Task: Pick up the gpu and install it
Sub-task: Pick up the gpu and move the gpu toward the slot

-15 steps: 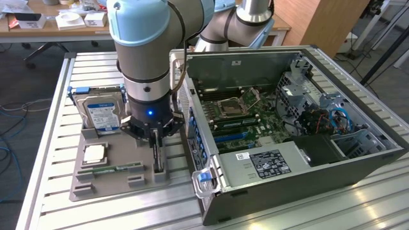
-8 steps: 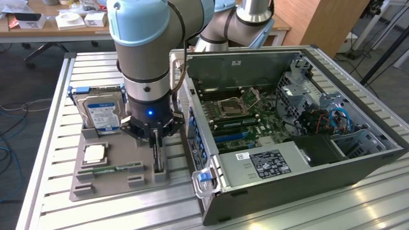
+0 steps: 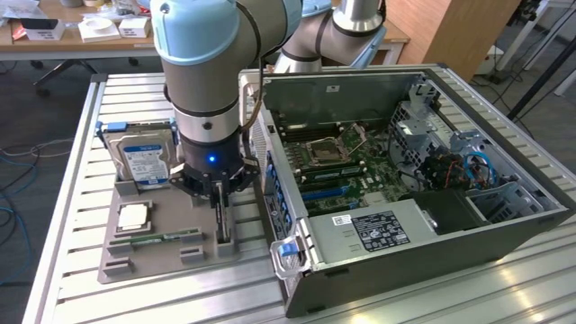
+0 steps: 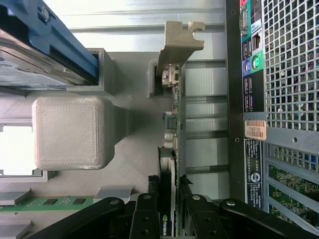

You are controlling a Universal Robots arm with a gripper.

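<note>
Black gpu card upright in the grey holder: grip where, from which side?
Upper long edge of the thin black gpu card, mid-length, from straight above, pinching its two flat faces. It stands on edge in the grey slotted holder; the open computer case crowds one side.

gpu (image 4: 169,159) black edge, small green logo, silver end bracket; gripper (image 4: 169,221) black; hard drive (image 3: 144,158) silver, blue-white label, blue carrier; RAM stick (image 3: 162,237) green; tray (image 3: 153,263) plain grey, fine layered lines; motherboard (image 3: 360,169) green; case (image 3: 432,253) dark grey, mesh back panel; table (image 3: 72,202) silver, ribbed; arm (image 3: 193,40) grey, light blue caps.
</note>
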